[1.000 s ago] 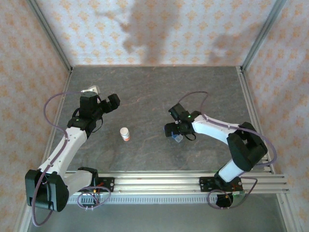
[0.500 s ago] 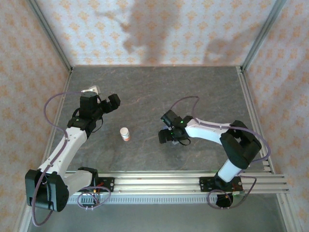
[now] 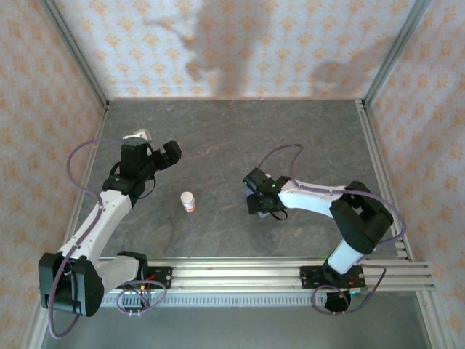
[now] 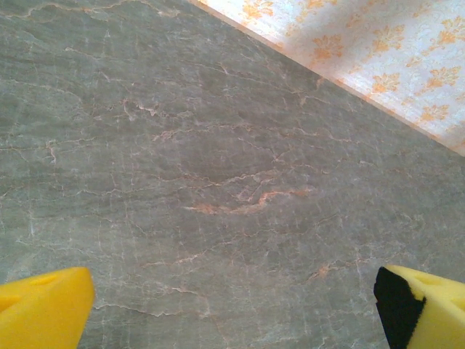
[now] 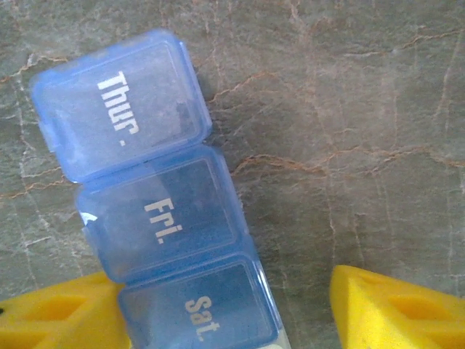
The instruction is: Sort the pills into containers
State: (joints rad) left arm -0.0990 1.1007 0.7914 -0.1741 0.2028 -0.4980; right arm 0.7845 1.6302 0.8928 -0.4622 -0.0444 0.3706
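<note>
The containers (image 5: 156, 218) are a translucent blue strip lying on the table, with shut lids marked Thur., Fri. and Sat. My right gripper (image 5: 221, 309) is down over the strip's Sat. end and open. Its left finger (image 5: 58, 313) touches the strip's side, while its right finger (image 5: 392, 309) stands apart across bare table. From above, the right gripper (image 3: 256, 203) sits right of the table's middle and covers the strip. My left gripper (image 3: 169, 154) hangs open at the left over bare table, nothing between its fingertips (image 4: 47, 309). The pills are out of view.
A small white bottle (image 3: 188, 201) with an orange band stands upright between the two arms. The grey marbled table (image 3: 232, 138) is walled by patterned panels. An aluminium rail (image 3: 290, 273) runs along the near edge.
My right gripper has come down over the blue strip and its jaws have narrowed around it. The left arm and the white bottle have not moved.
</note>
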